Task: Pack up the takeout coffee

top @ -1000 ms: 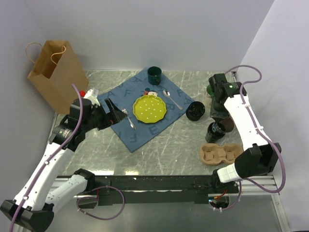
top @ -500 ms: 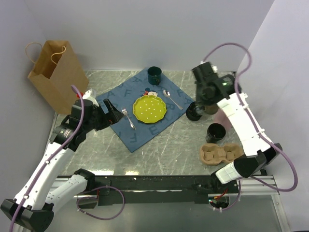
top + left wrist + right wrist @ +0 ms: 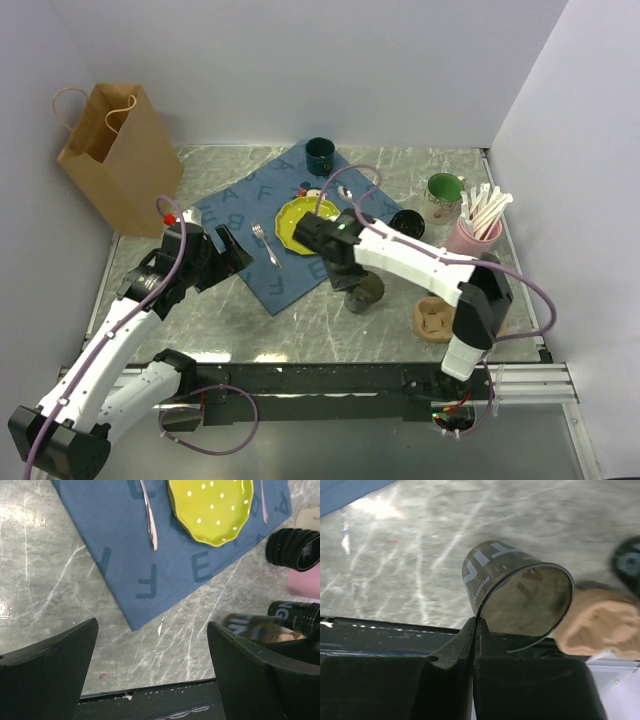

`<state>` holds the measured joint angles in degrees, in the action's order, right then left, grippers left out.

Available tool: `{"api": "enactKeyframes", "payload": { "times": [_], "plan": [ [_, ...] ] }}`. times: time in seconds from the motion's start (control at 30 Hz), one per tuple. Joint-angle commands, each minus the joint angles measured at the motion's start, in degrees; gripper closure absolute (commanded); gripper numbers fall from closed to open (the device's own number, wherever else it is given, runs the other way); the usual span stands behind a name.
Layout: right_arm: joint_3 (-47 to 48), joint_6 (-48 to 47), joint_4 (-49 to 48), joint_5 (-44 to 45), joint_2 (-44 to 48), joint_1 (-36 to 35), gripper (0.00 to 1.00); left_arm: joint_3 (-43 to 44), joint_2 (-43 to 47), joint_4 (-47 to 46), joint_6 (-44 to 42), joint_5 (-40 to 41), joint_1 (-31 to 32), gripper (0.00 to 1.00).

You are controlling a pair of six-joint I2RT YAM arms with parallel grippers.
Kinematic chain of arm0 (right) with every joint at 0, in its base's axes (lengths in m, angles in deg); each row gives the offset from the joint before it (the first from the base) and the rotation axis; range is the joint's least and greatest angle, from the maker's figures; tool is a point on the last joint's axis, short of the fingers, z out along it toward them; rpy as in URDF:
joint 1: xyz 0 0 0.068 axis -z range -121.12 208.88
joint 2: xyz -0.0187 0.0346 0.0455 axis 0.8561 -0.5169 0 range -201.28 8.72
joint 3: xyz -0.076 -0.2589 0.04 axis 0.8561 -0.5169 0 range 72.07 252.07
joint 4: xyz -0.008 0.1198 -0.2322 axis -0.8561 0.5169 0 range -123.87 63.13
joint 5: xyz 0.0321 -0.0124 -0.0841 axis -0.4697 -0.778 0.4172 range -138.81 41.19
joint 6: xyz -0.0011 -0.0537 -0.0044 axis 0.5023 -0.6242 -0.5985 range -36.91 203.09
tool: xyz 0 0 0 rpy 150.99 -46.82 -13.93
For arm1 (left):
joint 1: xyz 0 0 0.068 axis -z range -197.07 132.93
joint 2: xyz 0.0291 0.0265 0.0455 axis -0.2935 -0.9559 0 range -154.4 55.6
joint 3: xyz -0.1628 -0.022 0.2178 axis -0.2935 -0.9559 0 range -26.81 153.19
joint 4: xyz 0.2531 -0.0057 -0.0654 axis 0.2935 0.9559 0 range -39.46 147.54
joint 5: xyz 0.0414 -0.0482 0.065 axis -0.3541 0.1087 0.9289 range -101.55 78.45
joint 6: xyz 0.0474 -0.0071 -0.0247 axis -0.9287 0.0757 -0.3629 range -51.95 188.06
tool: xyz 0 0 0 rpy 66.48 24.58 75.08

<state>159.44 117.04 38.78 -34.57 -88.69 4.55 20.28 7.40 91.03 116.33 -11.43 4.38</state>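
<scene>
- since the right gripper (image 3: 474, 625) has its fingers pressed together on only the thin rim of a cup (image 3: 520, 600), the hold is narrow. i judge it calls for slow, level travel so the cup neither swings nor slips out.
- the cup has no lid and hangs tilted, its open mouth toward the wrist camera. it is over bare table (image 3: 250, 320), between the near corner of the cloth (image 3: 240, 205) and the carrier (image 3: 434, 318). whether its base touches the table i cannot tell.
- packing it well likely means bringing the cup upright over one well of the carrier, lowering it straight, and letting go only once it is seated.
- the left gripper (image 3: 152, 625) stands spread wide with nothing in it, well above the table by the cloth's left edge. if a handover is meant, it should take the cup by its body, not its rim.
- a stack of black lids sits on the table just right of the plate (image 3: 303, 225), at the cloth's edge and apart from the carrier.
- the table is grey, marbled and glossy, with glare in the wrist view. it is probably slick, so a cup set down tilted could slide or tip.
- pale walls (image 3: 300, 70) close in on three sides. a bag (image 3: 115, 150) stands in the far left corner, while a mug (image 3: 443, 190) and straws (image 3: 485, 208) crowd the far right, near the carrier.
</scene>
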Motion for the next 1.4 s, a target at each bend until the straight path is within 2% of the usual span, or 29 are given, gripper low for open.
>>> {"api": "enactKeyframes", "payload": {
  "times": [0.0,0.2,0.4,0.57,0.7,0.8,0.93,1.1,1.37],
  "plan": [
    [1.83,4.45,-3.21,-0.7,-2.08,-3.06,0.99,0.02,1.89,0.11,1.74,1.63,0.08,0.03],
    [0.69,5.33,-5.32,-3.26,-3.75,-4.12,0.88,0.02,1.89,0.55,1.83,1.99,0.08,0.03],
    [5.87,3.75,-2.77,-2.73,-2.53,-4.3,0.73,0.02,1.89,0.38,1.39,1.46,0.08,0.03],
    [12.19,1.47,1.88,0.78,-3.23,-3.07,0.71,0.19,1.19,-0.5,0.77,0.41,0.08,0.03],
    [12.74,-1.6,2.16,4.65,-1.65,2.18,0.7,1.42,0.75,-2.43,-3.43,-3.36,0.08,0.03],
    [9.67,-5.55,-0.56,7.99,-0.07,6.06,0.69,1.43,0.39,-4.27,-5.63,-8.54,0.17,0.03],
    [4.75,-9.16,-5.04,8.61,0.9,15.8,0.69,1.95,-0.92,-5.33,-6.7,-13.3,0.17,0.03],
    [1.4,-13.99,-11.02,8.88,-0.15,23.82,0.68,0.64,-1.19,-7.26,-5.65,-17.24,0.43,0.03],
    [5.61,-17.43,-14.98,7.3,-4.98,31.2,0.66,1.43,-1.54,-5.25,-6.35,-15.94,0.87,0.03]
  ]
}}
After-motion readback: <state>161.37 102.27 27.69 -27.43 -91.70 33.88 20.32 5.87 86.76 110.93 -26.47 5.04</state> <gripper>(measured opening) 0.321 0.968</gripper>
